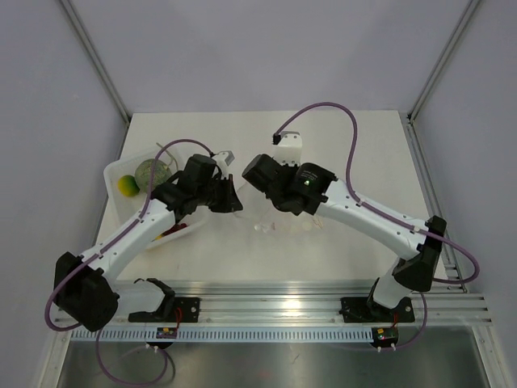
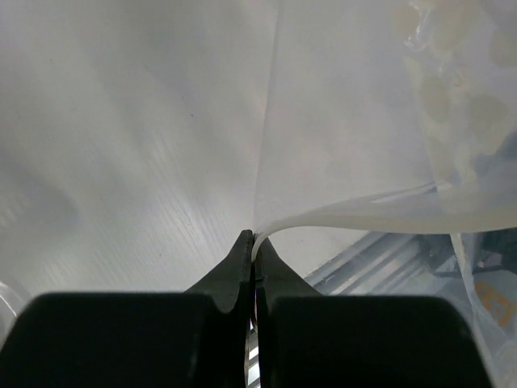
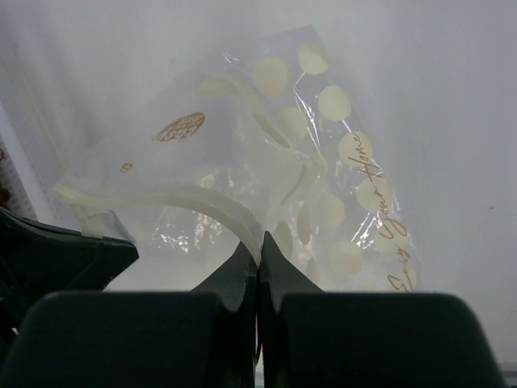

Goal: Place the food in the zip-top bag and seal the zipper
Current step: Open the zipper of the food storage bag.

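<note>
Dotted clear bag [image 3: 323,153] hangs centrally from both grippers, zipper [image 3: 182,198] bowed; yellow ball [image 1: 127,185] beside grey-green fruit [image 1: 150,172].

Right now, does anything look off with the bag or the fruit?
Nothing spilled or torn. Odd: the yellow ball and grey-green fruit sit in the white tray, yet the left gripper and right gripper are both shut on the zipper of the zip-top bag, leaving neither free to load.

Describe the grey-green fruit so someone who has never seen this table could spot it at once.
Start at the left side of the table, where a white tray sits. Two round toy fruits lie in its far corner; yours is the bigger, dull grey-green fruit, just right of the bright yellow ball.
</note>
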`<state>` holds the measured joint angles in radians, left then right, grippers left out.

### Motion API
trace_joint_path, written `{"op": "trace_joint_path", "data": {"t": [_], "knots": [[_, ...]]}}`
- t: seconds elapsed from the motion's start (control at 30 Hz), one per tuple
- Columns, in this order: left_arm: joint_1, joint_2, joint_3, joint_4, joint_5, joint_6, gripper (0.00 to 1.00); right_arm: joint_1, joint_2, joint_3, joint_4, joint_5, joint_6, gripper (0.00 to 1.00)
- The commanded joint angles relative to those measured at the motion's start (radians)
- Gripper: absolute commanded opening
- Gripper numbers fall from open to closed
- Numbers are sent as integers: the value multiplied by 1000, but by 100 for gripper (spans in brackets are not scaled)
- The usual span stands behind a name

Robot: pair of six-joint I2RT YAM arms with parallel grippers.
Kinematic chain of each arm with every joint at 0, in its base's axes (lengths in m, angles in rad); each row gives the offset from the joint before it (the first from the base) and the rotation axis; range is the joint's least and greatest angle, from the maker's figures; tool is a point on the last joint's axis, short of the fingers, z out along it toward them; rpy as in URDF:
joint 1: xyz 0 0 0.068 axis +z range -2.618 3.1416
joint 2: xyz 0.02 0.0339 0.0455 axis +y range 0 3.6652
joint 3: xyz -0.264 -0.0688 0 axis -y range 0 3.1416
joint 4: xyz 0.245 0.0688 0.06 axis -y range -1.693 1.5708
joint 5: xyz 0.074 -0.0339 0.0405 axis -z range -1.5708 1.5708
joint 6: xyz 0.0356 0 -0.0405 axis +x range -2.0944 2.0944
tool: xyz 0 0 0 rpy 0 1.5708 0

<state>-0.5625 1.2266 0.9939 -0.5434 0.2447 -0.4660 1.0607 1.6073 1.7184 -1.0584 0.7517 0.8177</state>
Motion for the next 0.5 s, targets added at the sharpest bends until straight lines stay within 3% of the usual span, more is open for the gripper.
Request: {"op": "trace_joint_path", "data": {"t": [0.0, 0.1, 0.13, 0.2, 0.23, 0.27, 0.37, 0.47], "knots": [[90, 45, 38, 29, 131, 55, 0, 4, 74, 41, -58, 57, 6, 0], [163, 62, 37, 59, 194, 61, 1, -27, 106, 38, -12, 16, -18, 0], [174, 68, 43, 54, 206, 64, 6, -40, 118, 32, -2, 3, -22, 0], [199, 79, 66, 36, 228, 70, 32, -71, 132, 15, 46, -34, -35, 0], [203, 79, 74, 30, 246, 75, 51, -106, 144, 12, 61, -87, -40, 0], [205, 74, 80, 13, 252, 76, 59, -122, 151, 9, 96, -115, -52, 0], [205, 42, 100, -15, 237, 85, 72, -153, 195, 48, 83, -144, -57, 0], [217, 17, 147, -88, 183, 110, 73, -166, 244, 81, 49, -140, -60, 0]]}}
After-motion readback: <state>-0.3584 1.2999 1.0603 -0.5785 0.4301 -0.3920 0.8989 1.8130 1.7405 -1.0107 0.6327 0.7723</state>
